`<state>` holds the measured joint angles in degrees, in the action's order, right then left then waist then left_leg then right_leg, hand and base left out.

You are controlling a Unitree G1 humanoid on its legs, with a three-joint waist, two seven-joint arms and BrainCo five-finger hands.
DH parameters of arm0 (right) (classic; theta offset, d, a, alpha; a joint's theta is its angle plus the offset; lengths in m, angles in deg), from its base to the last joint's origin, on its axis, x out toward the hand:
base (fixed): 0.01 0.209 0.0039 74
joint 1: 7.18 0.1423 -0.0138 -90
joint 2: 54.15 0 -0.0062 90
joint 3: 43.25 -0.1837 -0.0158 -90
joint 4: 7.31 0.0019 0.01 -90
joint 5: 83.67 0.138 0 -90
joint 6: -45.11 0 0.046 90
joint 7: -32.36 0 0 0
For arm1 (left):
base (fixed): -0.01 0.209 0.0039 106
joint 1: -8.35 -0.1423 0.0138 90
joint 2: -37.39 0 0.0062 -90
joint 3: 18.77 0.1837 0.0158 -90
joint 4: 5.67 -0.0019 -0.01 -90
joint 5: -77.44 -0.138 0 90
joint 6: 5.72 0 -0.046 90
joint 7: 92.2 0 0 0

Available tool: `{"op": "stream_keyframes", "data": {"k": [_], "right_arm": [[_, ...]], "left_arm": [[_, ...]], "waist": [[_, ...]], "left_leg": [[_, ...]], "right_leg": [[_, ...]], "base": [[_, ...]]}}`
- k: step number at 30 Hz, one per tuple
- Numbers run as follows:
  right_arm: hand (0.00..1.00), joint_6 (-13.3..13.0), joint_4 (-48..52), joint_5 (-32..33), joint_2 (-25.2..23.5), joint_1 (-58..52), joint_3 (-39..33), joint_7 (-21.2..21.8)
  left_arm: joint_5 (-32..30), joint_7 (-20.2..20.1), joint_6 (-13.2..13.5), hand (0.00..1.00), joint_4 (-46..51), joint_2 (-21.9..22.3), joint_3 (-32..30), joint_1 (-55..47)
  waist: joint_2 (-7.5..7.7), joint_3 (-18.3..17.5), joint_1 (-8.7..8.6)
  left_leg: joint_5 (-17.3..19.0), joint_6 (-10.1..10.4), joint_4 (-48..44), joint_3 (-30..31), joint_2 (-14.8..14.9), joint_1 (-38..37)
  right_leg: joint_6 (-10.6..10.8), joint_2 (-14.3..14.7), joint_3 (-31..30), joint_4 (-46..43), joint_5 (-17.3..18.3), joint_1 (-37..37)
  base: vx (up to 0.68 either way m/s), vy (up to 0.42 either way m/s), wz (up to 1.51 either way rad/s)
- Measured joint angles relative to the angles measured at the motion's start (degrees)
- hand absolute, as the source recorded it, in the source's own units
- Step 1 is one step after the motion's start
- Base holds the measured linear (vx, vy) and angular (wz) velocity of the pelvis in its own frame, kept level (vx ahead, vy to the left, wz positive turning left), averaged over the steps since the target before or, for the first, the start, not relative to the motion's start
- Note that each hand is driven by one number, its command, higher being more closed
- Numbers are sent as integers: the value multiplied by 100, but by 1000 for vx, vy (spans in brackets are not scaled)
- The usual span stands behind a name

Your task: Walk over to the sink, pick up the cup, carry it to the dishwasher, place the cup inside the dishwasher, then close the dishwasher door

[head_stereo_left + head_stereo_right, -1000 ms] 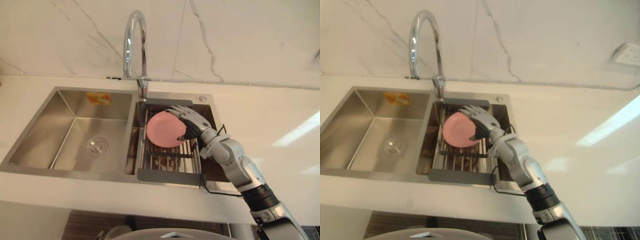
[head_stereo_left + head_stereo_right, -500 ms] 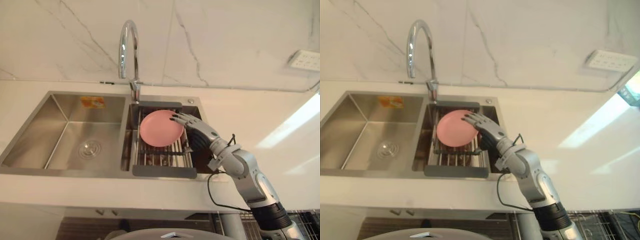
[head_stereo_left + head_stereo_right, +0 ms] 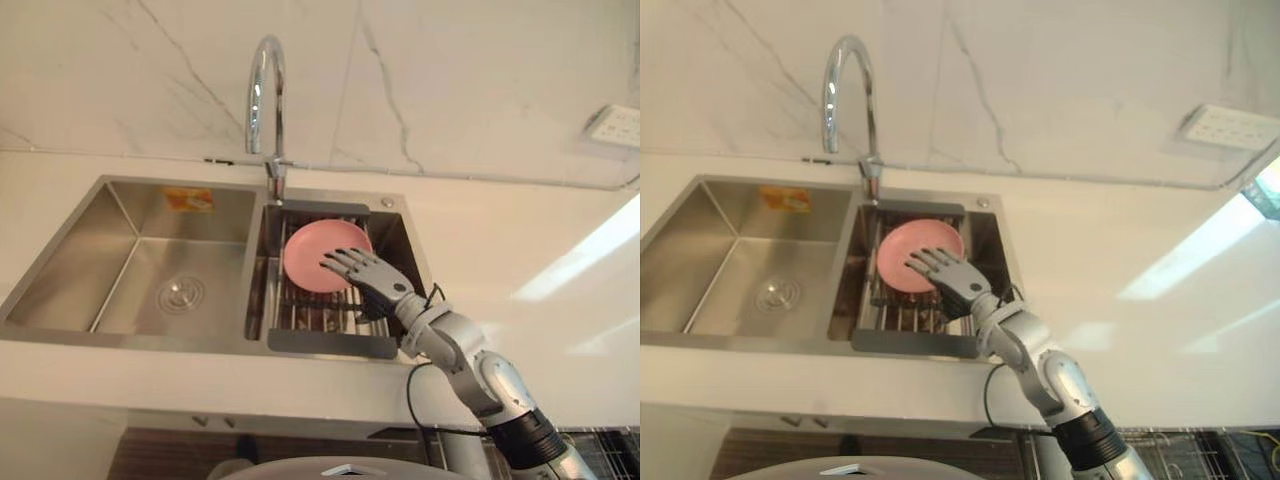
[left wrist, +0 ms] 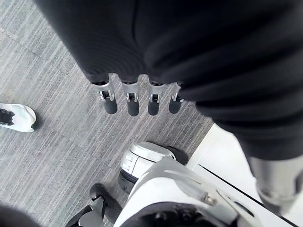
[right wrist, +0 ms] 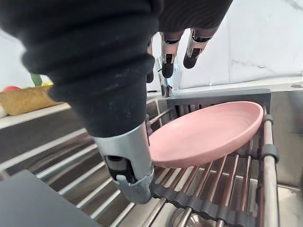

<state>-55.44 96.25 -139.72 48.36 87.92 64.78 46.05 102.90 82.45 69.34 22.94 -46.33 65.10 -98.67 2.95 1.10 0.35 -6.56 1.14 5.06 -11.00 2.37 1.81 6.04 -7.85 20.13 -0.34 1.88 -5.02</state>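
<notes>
The sink (image 3: 150,260) was a steel double basin let into a pale surface (image 3: 500,250), with a curved faucet (image 3: 262,100) at its rear edge. A slatted drying rack (image 3: 310,315) sat across the right basin. A pink plate (image 3: 318,250) lay on that rack, tilted, its far rim raised against the rack's back end, at 5 o'clock from the faucet base. The right robot hand (image 3: 375,288) was at 5 o'clock of the plate, fingers straight and spread apart over the plate's near edge, clamped on nothing. Whether its thumb touched the rim could not be told. The left robot hand (image 4: 132,101) hung over the grey floor (image 4: 47,156), fingers straight and apart, holding nothing.
</notes>
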Motion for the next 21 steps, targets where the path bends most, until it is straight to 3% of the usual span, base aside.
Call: {"op": "stream_keyframes", "data": {"k": [12,21], "right_arm": [[0,462,-1035,-749,-18,537,516,-10],[0,606,-1671,-1328,-102,929,728,-122]], "left_arm": [[-91,22,-70,0,4,19,-2,143],[-93,37,-89,0,13,20,-1,207]], "waist": [[-79,132,95],[-88,249,127]], "left_leg": [[2,3,0,147,-17,-50],[29,26,0,152,-51,-76]], "right_leg": [[36,-1,238,12,57,-133],[57,-27,252,18,73,-200]], "base": [[15,-12,6],[2,-1,1]]}}
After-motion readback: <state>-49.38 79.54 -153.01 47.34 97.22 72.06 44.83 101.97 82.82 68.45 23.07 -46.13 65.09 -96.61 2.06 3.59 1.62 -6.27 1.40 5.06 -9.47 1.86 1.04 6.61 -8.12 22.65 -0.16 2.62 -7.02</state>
